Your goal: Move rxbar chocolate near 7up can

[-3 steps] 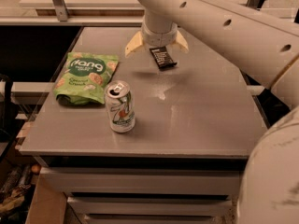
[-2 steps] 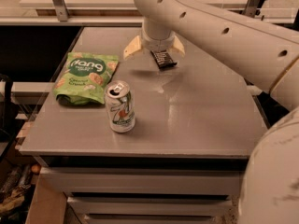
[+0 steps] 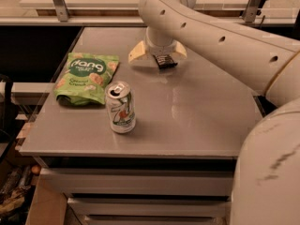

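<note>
The rxbar chocolate [image 3: 165, 61], a small black wrapper with white text, lies at the back middle of the grey table [image 3: 206, 121]. My gripper [image 3: 158, 54] is directly over it. Its two cream fingers [image 3: 136, 54] are spread wide, one on each side of the bar, and do not press on it. The 7up can [image 3: 121, 107] stands upright near the front left of the table, well in front of and left of the bar.
A green chip bag [image 3: 85, 77] lies flat at the table's left, just behind the can. My white arm [image 3: 225, 41] reaches in from the right, above the table's back right part. A railing [image 3: 61, 3] runs behind the table.
The gripper has come down a little around the bar and the arm has swung slightly left. The bar, can and bag have stayed put.
</note>
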`<state>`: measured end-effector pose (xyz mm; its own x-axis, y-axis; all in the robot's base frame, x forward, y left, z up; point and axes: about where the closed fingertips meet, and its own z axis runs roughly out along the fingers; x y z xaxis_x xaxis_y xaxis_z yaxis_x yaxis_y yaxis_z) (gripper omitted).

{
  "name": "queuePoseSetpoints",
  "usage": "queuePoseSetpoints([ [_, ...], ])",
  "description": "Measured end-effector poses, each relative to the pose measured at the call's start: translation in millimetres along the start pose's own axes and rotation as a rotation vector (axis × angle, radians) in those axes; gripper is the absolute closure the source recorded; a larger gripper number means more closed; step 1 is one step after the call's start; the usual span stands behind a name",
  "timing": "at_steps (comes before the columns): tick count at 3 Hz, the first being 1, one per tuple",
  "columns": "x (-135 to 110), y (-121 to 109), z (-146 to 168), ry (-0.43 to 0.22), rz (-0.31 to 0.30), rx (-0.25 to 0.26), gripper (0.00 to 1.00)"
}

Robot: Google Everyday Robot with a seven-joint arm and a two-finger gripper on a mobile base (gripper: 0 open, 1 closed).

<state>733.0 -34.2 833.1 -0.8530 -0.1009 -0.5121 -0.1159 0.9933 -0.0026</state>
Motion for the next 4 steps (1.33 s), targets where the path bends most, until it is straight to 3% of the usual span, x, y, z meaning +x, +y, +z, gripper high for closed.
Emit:
queuePoseSetpoints([
  [1, -7.6, -16.5, 14.1, 0.002, 0.008, 0.014, 0.00],
  [2, -16.2, -29.6, 22.1, -0.004, 0.018, 0.016, 0.15],
  [4, -24.7, -34.1, 20.6, -0.007, 0.012, 0.010, 0.62],
])
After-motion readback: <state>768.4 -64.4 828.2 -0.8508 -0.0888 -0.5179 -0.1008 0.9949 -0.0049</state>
